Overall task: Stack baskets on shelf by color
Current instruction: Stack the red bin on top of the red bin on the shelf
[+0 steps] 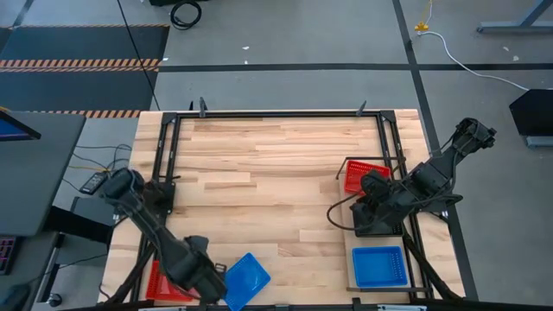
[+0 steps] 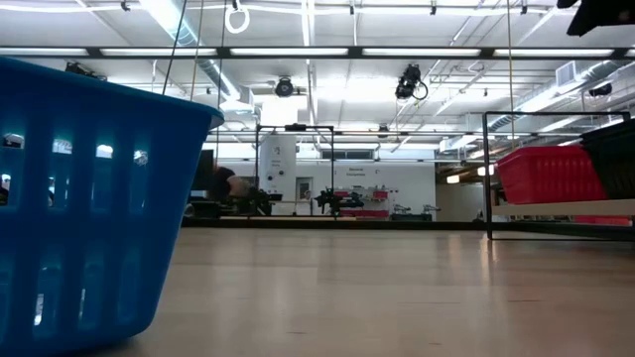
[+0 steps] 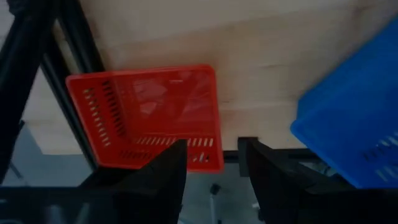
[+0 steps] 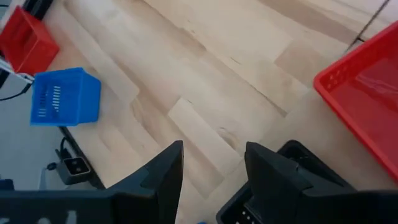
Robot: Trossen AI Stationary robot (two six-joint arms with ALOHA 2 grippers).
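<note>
At the table's near left corner lies a red basket, flat on its bottom. A blue basket sits beside it, turned askew. My left gripper hangs open above the red basket's near edge, pointing down. On the shelf along the right edge stand a red basket, a black basket and a blue basket. My right gripper is open above the black basket.
A black wire frame runs along the table's left, far and right sides. The middle of the planked tabletop is bare wood. The near left baskets also show far off in the right wrist view, blue basket and red basket.
</note>
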